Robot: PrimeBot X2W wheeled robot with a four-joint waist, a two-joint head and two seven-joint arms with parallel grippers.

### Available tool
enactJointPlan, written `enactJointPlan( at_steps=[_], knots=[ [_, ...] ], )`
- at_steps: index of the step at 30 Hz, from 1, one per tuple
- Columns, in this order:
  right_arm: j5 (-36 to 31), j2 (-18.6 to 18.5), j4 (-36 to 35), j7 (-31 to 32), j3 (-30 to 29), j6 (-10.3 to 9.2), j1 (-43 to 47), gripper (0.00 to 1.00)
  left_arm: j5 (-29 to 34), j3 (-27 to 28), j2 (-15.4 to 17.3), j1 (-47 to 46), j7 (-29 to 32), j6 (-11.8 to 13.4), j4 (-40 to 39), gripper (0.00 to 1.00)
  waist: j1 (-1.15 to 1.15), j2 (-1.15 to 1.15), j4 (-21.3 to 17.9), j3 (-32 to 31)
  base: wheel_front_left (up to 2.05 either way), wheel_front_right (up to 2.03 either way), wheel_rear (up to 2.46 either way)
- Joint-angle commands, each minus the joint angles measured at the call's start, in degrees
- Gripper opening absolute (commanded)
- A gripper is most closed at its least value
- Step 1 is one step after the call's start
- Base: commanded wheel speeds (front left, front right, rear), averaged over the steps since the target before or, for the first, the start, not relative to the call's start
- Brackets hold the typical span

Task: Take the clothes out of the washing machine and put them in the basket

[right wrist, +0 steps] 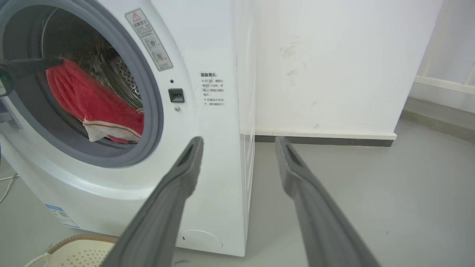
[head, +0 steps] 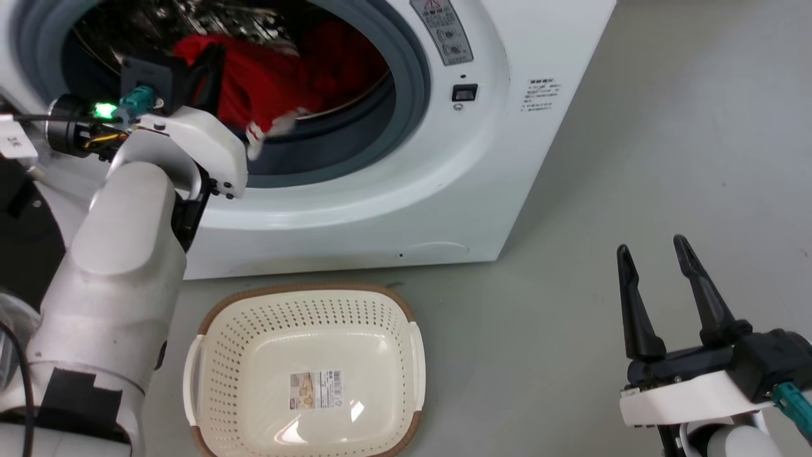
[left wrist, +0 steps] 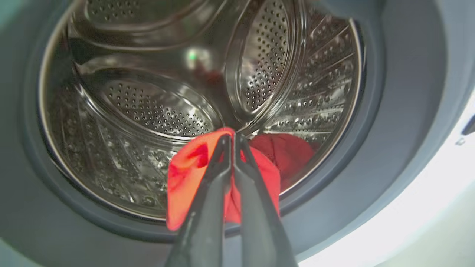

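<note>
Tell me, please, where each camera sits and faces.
Head view: head-mounted, looking down at large white front-loading washing machine and cream perforated plastic basket; pale left forearm, open right hand.
Left wrist view: left wrist, facing into perforated steel drum; left hand shut on soft red garment.
Right wrist view: right wrist, facing the machine's front; right hand's fingers.
Shared: all three see the garment.

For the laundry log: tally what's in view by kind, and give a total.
washing machine: 1
basket: 1
red garments: 2, it seems; one pinched by the left hand, one deeper in the drum
robot hands: 2; the right hand is open
Total: 6
</note>
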Motion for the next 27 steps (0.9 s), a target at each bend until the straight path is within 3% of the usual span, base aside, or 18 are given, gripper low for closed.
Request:
enactJointPlan(
  at_steps=[1, 10, 27],
  knots=[
    [-0.1, 0.1, 0.2, -0.1, -0.1, -0.04, 1.0, 1.00, 0.2, 0.0, -0.1, 1.5, -0.4, 0.4, -1.9, 0.00, 0.01, 0.00, 0.8, -1.4, 0.00, 0.00, 0.00],
    [-0.6, 0.1, 0.7, -0.1, -0.3, -0.04, 3.4, 1.00, 0.1, -0.3, 1.2, 8.1, 0.2, 2.3, -15.8, 0.00, 0.01, 0.00, 1.5, -5.1, 0.00, 0.00, 0.00],
    [-0.6, 0.1, 1.5, -0.1, -0.2, -0.04, 6.7, 1.00, -1.2, -0.7, 5.8, 23.5, 9.0, 7.3, -46.1, 0.00, 0.01, 0.00, 2.2, -9.4, 0.00, 0.00, 0.00]
  ],
)
